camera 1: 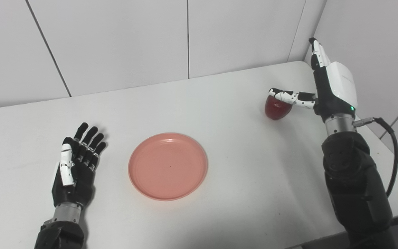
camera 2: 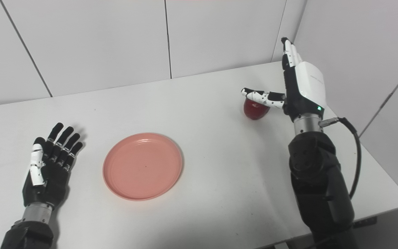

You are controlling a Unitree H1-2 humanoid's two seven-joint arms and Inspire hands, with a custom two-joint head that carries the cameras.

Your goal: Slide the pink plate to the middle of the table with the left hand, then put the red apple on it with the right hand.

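Just one pink plate [camera 1: 168, 166], one red apple [camera 1: 277, 109]

Both arms are black; the right hand [camera 1: 333, 86] has a white shell, green light, black cable [camera 1: 390, 152]; left hand [camera 1: 74, 169] black, white-thumbed.

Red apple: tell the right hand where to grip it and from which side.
Grip the red apple around its round middle, coming from its right, where the open right hand already stands upright, thumb over the top. The round body suits a wrap grasp, probably.
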